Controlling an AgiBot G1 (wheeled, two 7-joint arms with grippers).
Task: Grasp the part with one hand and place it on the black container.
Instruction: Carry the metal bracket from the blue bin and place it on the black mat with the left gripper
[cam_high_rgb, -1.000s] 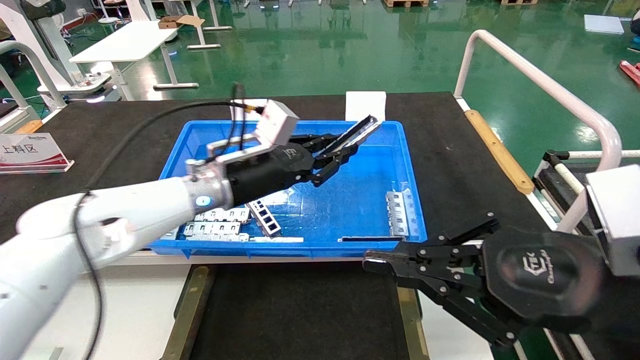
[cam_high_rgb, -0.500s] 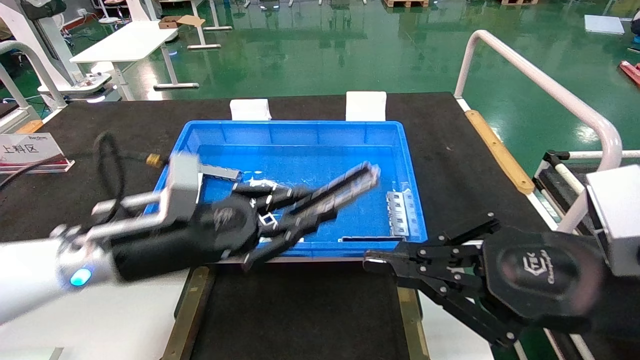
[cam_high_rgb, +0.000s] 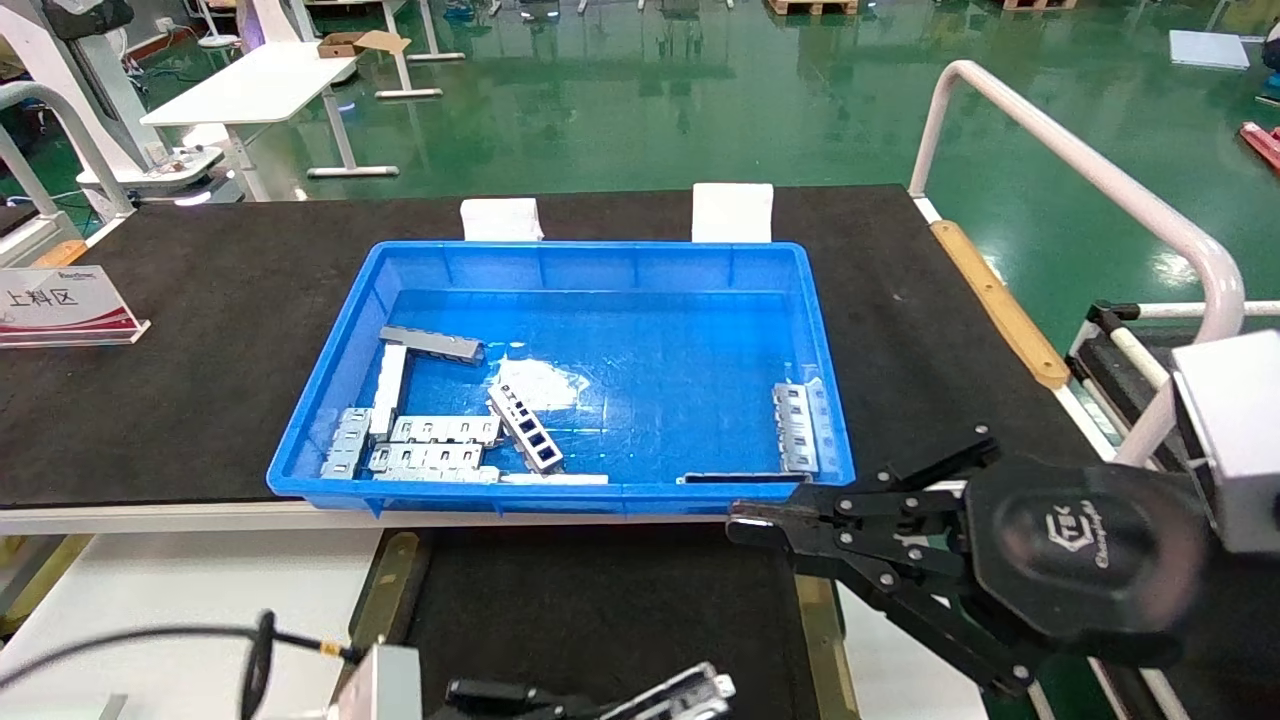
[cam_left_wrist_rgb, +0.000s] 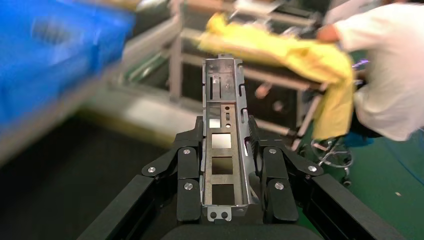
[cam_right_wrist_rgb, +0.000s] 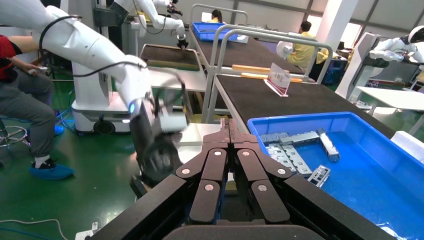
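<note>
Now my left gripper (cam_left_wrist_rgb: 223, 165) clamps the part (cam_left_wrist_rgb: 223, 145) between its fingers, low over the near end of the black container (cam_high_rgb: 600, 610). Beyond it sits the blue bin (cam_high_rgb: 820, 400). My right gripper (cam_high_rgb: 745, 525), pinched closed, idles beside the container.

Part (cam_left_wrist_rgb: 223, 145) showing bare silvery metal, blue bin (cam_high_rgb: 820, 400) gleaming as glossy plastic, black container (cam_high_rgb: 600, 610) looking matt, counter (cam_high_rgb: 200, 290) appearing dull black

Black table (cam_high_rgb: 200, 290) carries blue bin (cam_high_rgb: 330, 380) and sign (cam_high_rgb: 60, 305).
</note>
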